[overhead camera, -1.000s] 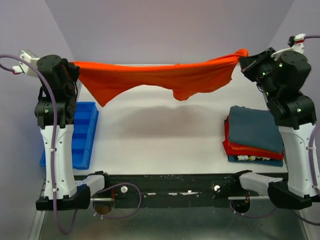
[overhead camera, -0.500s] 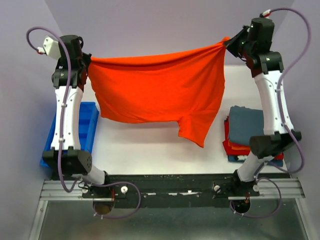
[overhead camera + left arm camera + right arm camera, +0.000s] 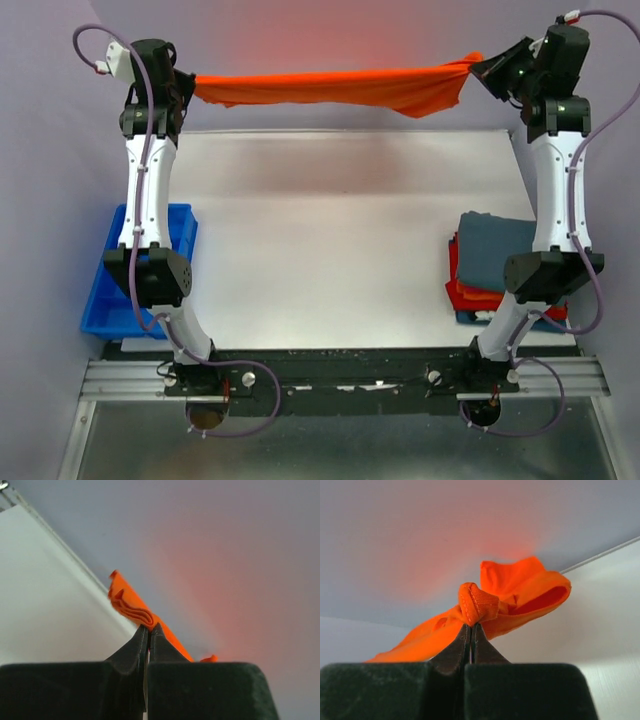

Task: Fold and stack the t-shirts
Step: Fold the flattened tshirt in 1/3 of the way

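Note:
The orange-red t-shirt [image 3: 330, 87] hangs stretched in the air as a thin band along the table's far edge, against the back wall. My left gripper [image 3: 190, 88] is shut on its left end, seen in the left wrist view [image 3: 131, 605]. My right gripper [image 3: 478, 68] is shut on its right end, a bunched hem in the right wrist view [image 3: 480, 604]. A stack of folded shirts sits at the right: dark teal [image 3: 495, 250] on top, red [image 3: 475, 295] under it, blue [image 3: 472, 317] at the bottom, partly hidden by my right arm.
A blue plastic bin [image 3: 105, 300] stands at the table's left edge, partly behind my left arm. The white table top [image 3: 320, 240] lies bare between the bin and the stack. Both arms reach far back to the purple rear wall.
Both arms have swung the orange-red shirt back. It hung open as a wide sheet half a second ago; it is now a flat, taut band at the far edge.

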Motion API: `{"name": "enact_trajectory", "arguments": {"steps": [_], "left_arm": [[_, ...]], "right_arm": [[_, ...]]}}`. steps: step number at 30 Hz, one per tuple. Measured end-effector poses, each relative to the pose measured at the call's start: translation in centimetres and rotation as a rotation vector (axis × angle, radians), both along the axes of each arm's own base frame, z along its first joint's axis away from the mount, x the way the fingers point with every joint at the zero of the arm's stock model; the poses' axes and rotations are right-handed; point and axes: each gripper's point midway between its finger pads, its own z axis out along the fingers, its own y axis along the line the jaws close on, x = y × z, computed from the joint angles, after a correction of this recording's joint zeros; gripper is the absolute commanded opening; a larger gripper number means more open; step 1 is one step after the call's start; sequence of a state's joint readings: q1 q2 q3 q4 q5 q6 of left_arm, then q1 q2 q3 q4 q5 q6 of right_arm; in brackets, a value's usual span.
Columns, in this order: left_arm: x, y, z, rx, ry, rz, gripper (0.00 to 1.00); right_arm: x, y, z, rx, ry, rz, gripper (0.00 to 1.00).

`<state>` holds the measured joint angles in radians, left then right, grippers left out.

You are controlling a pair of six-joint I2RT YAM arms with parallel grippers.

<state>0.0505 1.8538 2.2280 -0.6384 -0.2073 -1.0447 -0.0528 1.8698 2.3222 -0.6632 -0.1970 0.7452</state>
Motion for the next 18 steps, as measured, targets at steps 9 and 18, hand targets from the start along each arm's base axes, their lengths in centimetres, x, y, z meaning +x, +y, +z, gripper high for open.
{"name": "enact_trajectory", "arguments": {"steps": [9,18], "left_arm": [[-2.0,-1.7,-19.2,-0.07,0.28,-0.076,0.0],[-12.7,-2.3,-31.1,-0.088,0.493,-0.072,0.0]], "right_arm": [[-3.6,0.8,-15.1,0.073,0.28,0.031,0.01],[-12.5,1.4,-32.4,0.111,0.672,0.022,0.01]]}}
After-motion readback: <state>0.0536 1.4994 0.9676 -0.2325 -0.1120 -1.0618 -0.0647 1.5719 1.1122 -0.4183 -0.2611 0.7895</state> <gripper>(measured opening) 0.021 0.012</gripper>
